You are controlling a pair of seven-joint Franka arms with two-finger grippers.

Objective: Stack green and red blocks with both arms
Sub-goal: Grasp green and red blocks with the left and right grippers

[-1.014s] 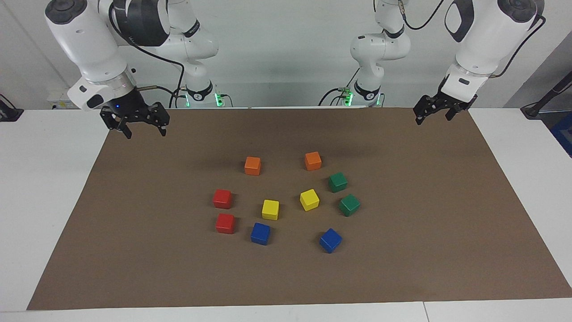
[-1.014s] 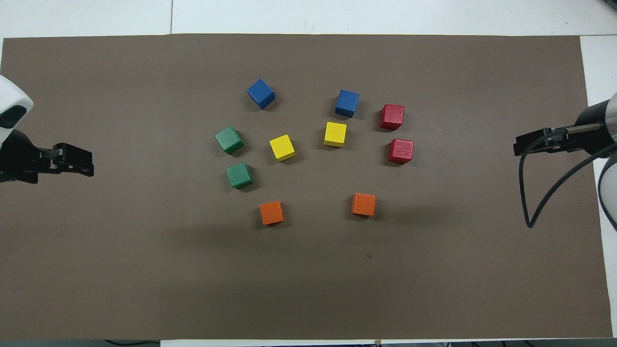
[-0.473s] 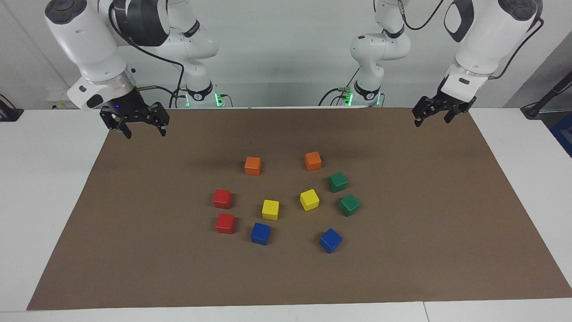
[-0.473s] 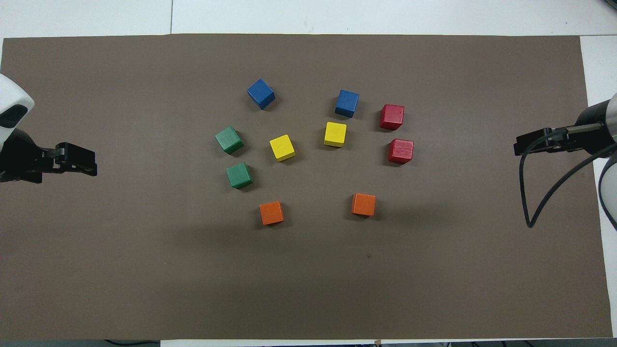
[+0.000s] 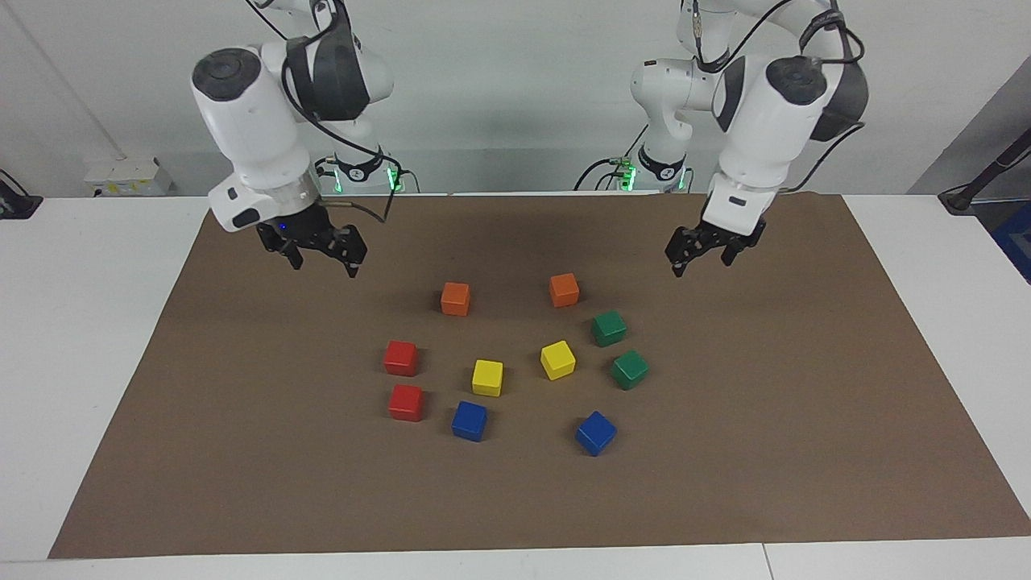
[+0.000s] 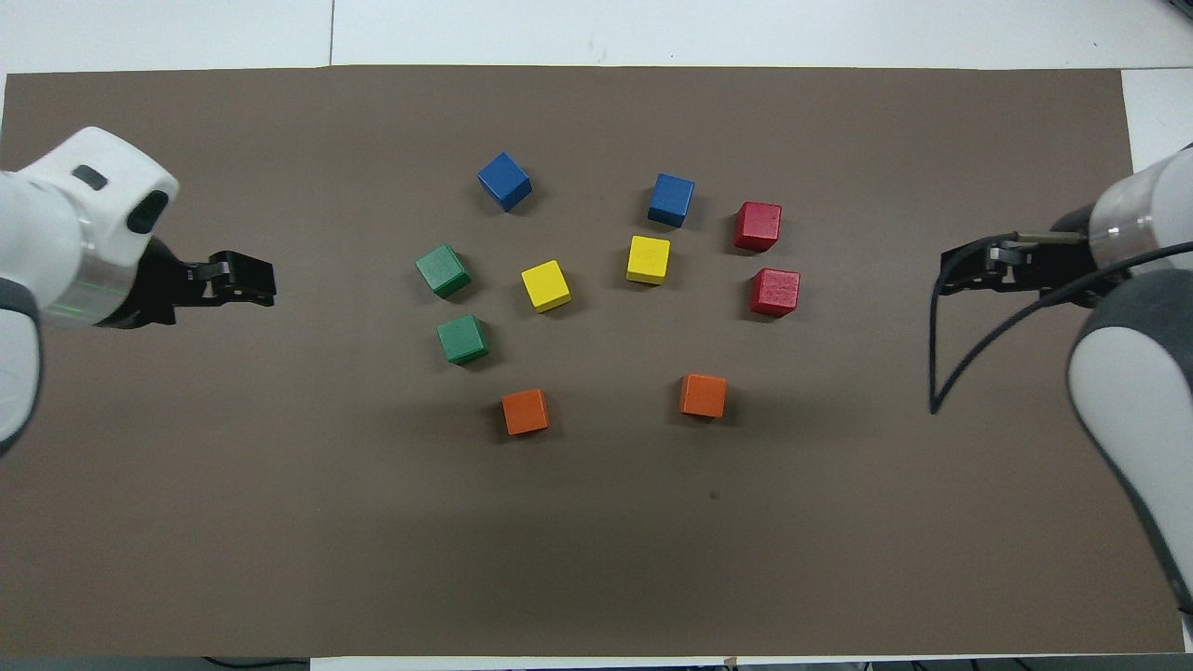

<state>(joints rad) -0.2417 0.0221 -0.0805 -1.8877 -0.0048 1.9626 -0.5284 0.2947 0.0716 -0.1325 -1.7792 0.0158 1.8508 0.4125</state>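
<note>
From overhead each arm is cut off at the frame edge, and the right gripper (image 5: 324,261) shows there only as a dark edge-on shape. Both grippers hang spread open and empty over the brown mat (image 5: 805,403). The two green blocks (image 5: 610,328) (image 5: 629,369) lie on the mat below the left gripper (image 5: 705,258), apart from its fingers, while the two red blocks (image 5: 400,358) (image 5: 405,402) lie toward the right arm's end, well apart from its fingers.

Two glossy dark green cubes (image 5: 619,349), two bright red cubes (image 5: 402,379), plus orange (image 5: 509,294), yellow (image 5: 522,368) and blue cube pairs (image 5: 532,427) dot the brown-matted worktop (image 5: 242,451).
</note>
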